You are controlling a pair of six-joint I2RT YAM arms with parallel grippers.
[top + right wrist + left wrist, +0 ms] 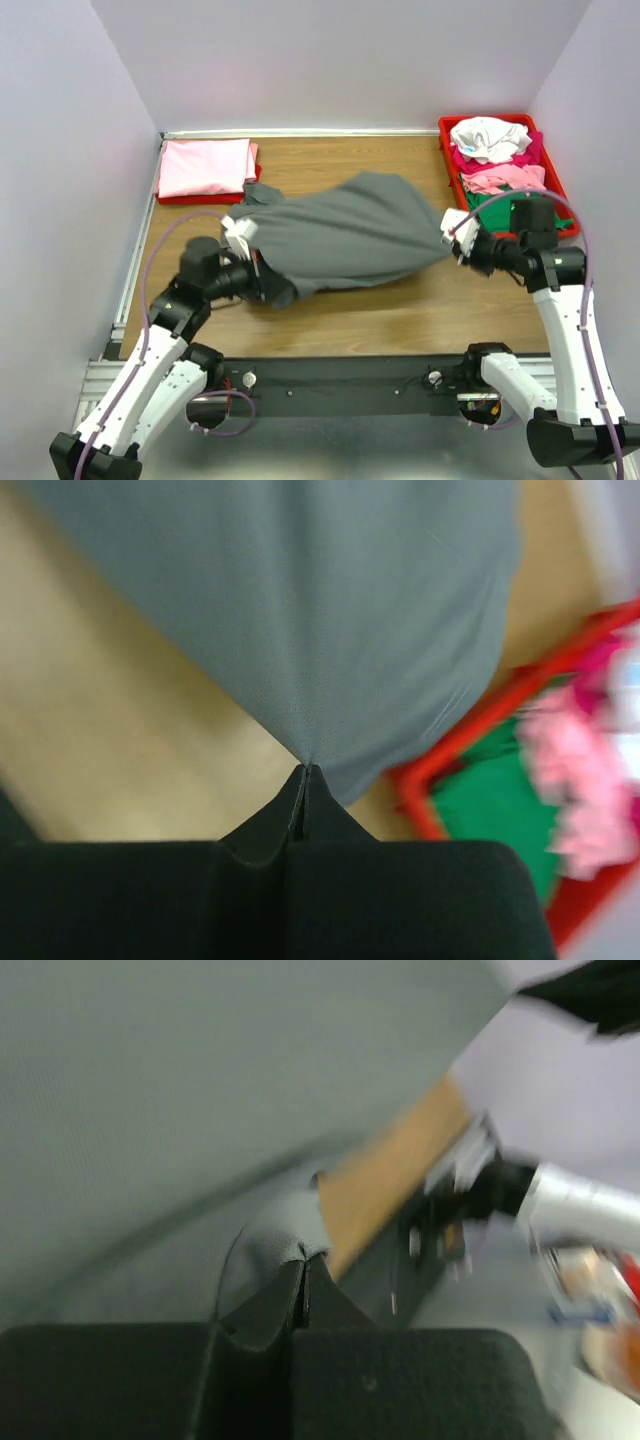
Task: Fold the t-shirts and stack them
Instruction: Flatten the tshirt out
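Observation:
A large dark grey t-shirt (350, 235) hangs stretched between my two grippers above the wooden table (380, 320). My left gripper (243, 236) is shut on its left edge; in the left wrist view the grey cloth (180, 1110) fills the upper left and is pinched at the gripper's tips (303, 1256). My right gripper (455, 232) is shut on the shirt's right edge; in the right wrist view the cloth (320, 600) narrows to a point at the gripper's tips (305, 770). A folded pink t-shirt (205, 167) lies at the back left.
A red tray (560, 200) at the back right holds crumpled white, pink, magenta and green shirts; it also shows in the right wrist view (470, 750). A folded red shirt (200, 199) lies under the folded pink shirt. White walls close in three sides.

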